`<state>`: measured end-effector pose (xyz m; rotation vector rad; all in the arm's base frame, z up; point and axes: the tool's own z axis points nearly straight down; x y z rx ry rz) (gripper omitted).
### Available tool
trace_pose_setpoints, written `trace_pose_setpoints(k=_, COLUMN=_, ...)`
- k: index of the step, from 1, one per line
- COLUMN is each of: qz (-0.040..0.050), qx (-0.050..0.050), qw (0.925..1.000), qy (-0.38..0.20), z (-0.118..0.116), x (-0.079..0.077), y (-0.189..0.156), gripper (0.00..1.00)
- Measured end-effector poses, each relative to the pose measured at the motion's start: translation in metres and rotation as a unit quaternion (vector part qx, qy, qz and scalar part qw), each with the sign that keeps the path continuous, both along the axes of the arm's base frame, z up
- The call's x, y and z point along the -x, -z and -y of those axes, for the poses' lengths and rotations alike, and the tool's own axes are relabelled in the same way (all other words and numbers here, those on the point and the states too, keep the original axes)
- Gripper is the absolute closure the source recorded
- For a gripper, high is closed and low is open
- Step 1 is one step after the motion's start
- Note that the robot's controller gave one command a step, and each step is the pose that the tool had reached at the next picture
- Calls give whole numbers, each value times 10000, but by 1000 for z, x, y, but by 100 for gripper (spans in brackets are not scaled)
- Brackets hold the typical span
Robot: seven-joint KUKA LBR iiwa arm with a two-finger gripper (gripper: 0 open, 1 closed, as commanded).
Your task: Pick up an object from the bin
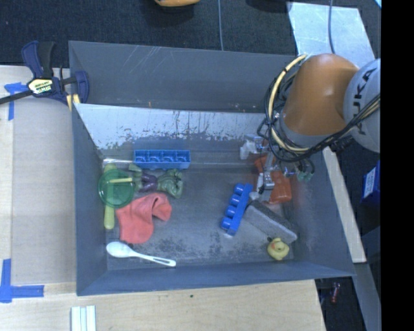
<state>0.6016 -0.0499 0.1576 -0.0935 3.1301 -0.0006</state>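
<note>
Orange-red piece (283, 192), just right of the slanted blue brick (234, 208), is the thing nearest the tool (264, 185), which hangs low between the two. Whether the tool is wide or narrow I cannot tell. A clean grasp probably means centring over the piece, clear of the grey slab (273, 222) lying below-right of the brick, before closing. The duck (278, 248), farther below-right, looks no obstacle.

Dark floor (116, 19) shows along the top edge.
</note>
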Motion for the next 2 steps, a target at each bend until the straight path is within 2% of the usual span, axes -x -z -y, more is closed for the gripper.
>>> trace_pose_setpoints(k=1, qz=-36, qx=-5, qw=9988, qy=-494, z=-7, x=53, y=80, gripper=0)
trace_pose_setpoints(k=2, qz=36, qx=51, qw=9629, qy=-2697, z=2, x=61, y=86, gripper=100)
